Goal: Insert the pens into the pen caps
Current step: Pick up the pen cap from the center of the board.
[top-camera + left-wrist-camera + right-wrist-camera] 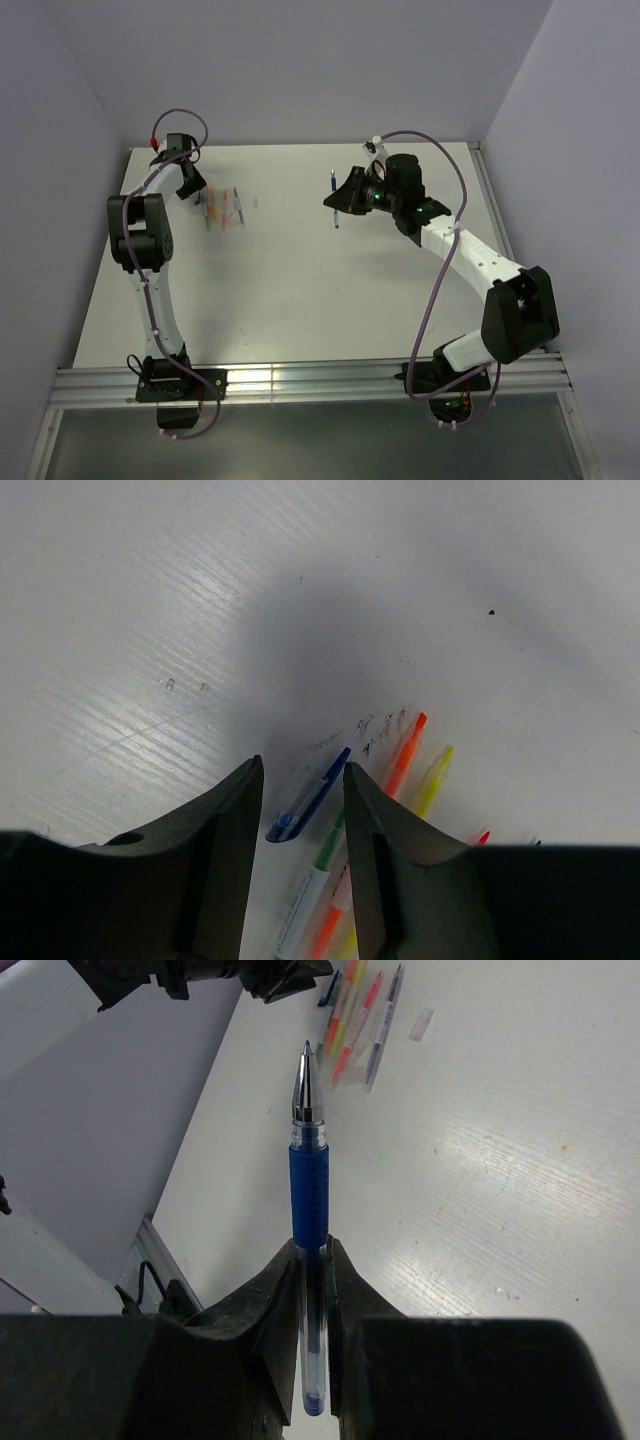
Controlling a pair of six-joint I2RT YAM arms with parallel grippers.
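Bolted at the near edge of the table (330,300), the two arms reach to opposite sides, the left one to the far-left corner and the right one toward the middle. At the right arm's end, the right gripper (313,1250) has its fingers pressed together on the clear barrel of a blue pen (309,1180). The grip section and metal tip stand clear beyond the fingertips. In the right wrist view the loose pens (225,210) lie past that tip, well apart from it.

Over that cluster hovers the left gripper (300,770), jaws apart and holding nothing. Just beside its right finger lie an orange pen (405,752) and a yellow pen (432,780). Smallest of all, a blue cap (308,798) lies on the table in the gap between the left fingers, its long axis slanted across that gap. The left arm is by far the nearer, so picking up the cap is probably its job. Which end is the cap's mouth cannot be told.
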